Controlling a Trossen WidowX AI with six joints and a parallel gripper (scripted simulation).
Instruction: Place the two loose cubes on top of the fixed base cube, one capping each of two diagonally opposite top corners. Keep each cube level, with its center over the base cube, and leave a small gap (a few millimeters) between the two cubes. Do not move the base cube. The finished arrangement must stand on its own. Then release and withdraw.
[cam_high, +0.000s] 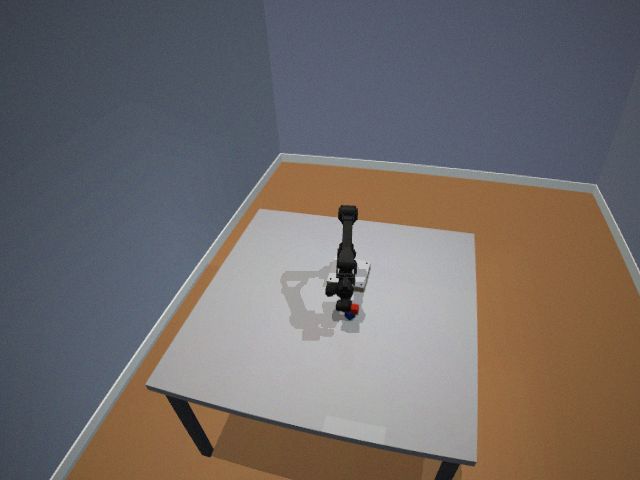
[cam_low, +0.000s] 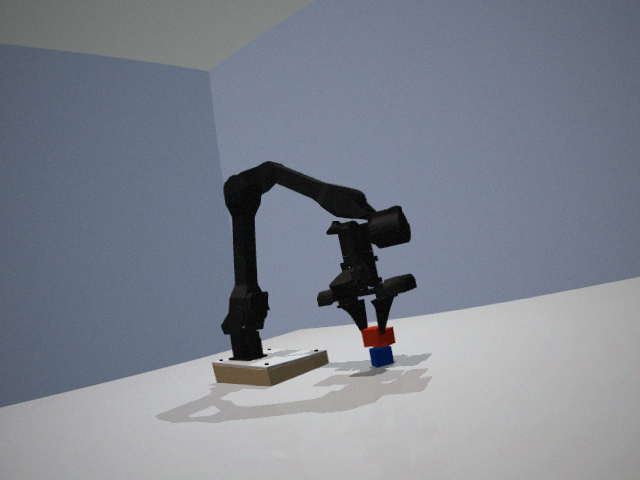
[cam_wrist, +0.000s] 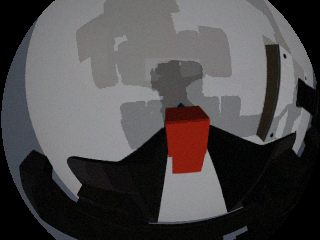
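Observation:
The blue base cube (cam_high: 349, 316) (cam_low: 381, 357) (cam_wrist: 181, 105) stands on the table, mostly hidden in the wrist view. One loose red cube (cam_high: 354, 308) (cam_low: 388, 335) (cam_wrist: 187, 167) rests on its top, toward the right in the exterior view. My gripper (cam_low: 373, 331) (cam_wrist: 187, 128) points down and is shut on the other red cube (cam_low: 368, 338) (cam_wrist: 187, 140), low over the base cube's other side. The two red cubes overlap in the exterior view, so no gap shows. I cannot tell whether the held cube touches the base cube. The arm hides the held cube in the top view.
The arm's mounting plate (cam_high: 360, 283) (cam_low: 279, 360) (cam_wrist: 286, 75) is behind the cubes, to their left in the exterior view. The arm arches above them. Shadows of the arm and gripper fall on the table (cam_high: 413, 335) (cam_low: 491, 392) around the cubes.

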